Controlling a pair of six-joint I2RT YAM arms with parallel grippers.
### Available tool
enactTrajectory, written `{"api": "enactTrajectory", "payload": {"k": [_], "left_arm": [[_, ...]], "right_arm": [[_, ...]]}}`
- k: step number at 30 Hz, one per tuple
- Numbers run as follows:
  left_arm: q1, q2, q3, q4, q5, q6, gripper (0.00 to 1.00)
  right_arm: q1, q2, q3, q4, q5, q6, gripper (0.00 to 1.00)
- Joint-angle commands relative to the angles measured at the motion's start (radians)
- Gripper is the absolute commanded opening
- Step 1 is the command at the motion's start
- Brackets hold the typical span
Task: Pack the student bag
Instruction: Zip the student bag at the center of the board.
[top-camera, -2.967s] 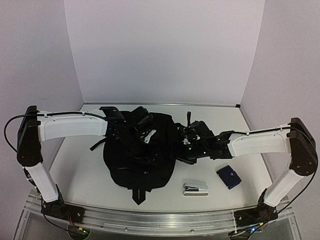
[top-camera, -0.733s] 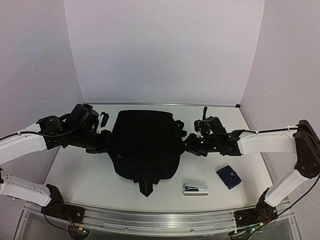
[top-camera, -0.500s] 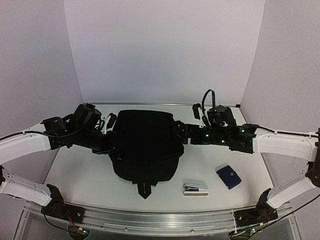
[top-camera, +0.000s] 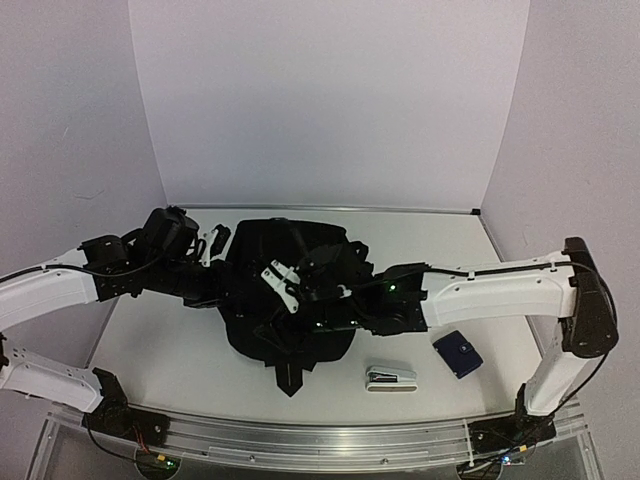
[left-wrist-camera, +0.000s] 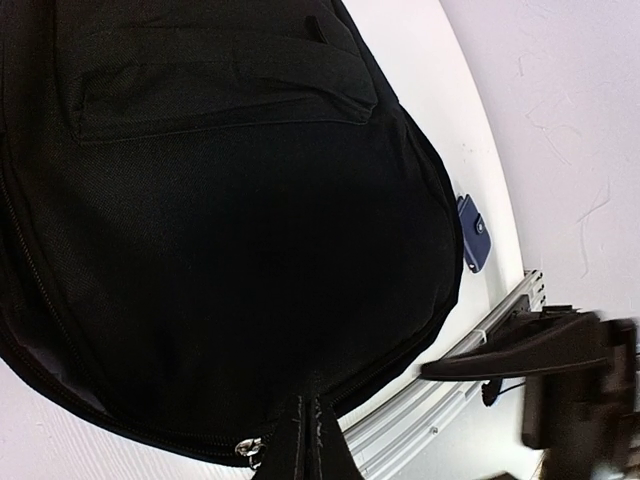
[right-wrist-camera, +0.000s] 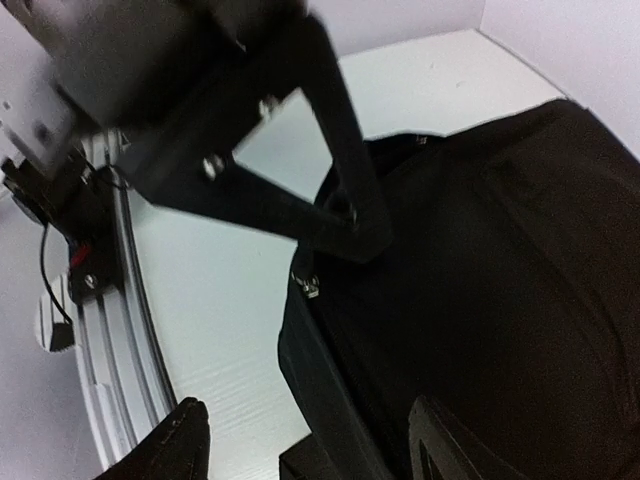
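- Student bag (top-camera: 290, 305): lies flat at the middle of the surface (top-camera: 430, 240), between my two arms. Black fabric, with a strap tab (top-camera: 290, 380) pointing toward the near edge.
- Right gripper (top-camera: 285, 288): reached across over the bag's lower half. In the right wrist view the jaws stand wide apart and hold nothing. One fingertip (right-wrist-camera: 185, 440) is over bare surface and the other is over black fabric.
- A zipper pull (right-wrist-camera: 310, 288) shows at the bag's edge in the right wrist view.
- Left gripper (top-camera: 210, 288): at the bag's left edge, dark against dark. Its jaws are shut. The left wrist view shows mostly the bag body, and my fingers.
- Stapler (top-camera: 390, 376): on the surface near the bag's near-right corner, not touching it.
- Blue case (top-camera: 457, 353): just right of the stapler, apart from it.
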Motion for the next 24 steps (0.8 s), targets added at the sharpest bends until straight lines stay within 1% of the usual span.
{"api": "enactTrajectory", "payload": {"k": [1, 7, 9, 10, 14, 16, 17, 24], "left_arm": [[0.005, -0.033, 0.006, 0.078, -0.014, -0.025, 0.0], [0.005, -0.011, 0.026, 0.077, -0.011, -0.019, 0.0], [0.005, -0.004, 0.034, 0.074, -0.013, -0.016, 0.0], [0.005, -0.002, 0.037, 0.07, -0.019, -0.014, 0.0], [0.008, 0.006, 0.052, 0.052, -0.055, -0.003, 0.0], [0.02, 0.007, 0.058, 0.032, -0.079, -0.006, 0.0], [0.033, 0.007, 0.06, 0.025, -0.086, -0.005, 0.0], [0.112, -0.001, 0.052, 0.036, -0.078, 0.019, 0.0]], "right_arm": [[0.004, 0.053, 0.07, -0.045, 0.064, -0.131, 0.64], [0.011, 0.111, 0.09, -0.053, 0.105, -0.175, 0.55], [0.014, 0.127, 0.095, -0.053, 0.12, -0.187, 0.49], [0.017, 0.132, 0.1, -0.053, 0.127, -0.192, 0.44], [0.03, 0.137, 0.093, -0.053, 0.162, -0.199, 0.13], [0.035, 0.118, 0.075, -0.053, 0.17, -0.193, 0.02], [0.037, 0.106, 0.061, -0.052, 0.173, -0.187, 0.0], [0.045, -0.001, -0.055, -0.053, 0.188, -0.123, 0.0]]}}
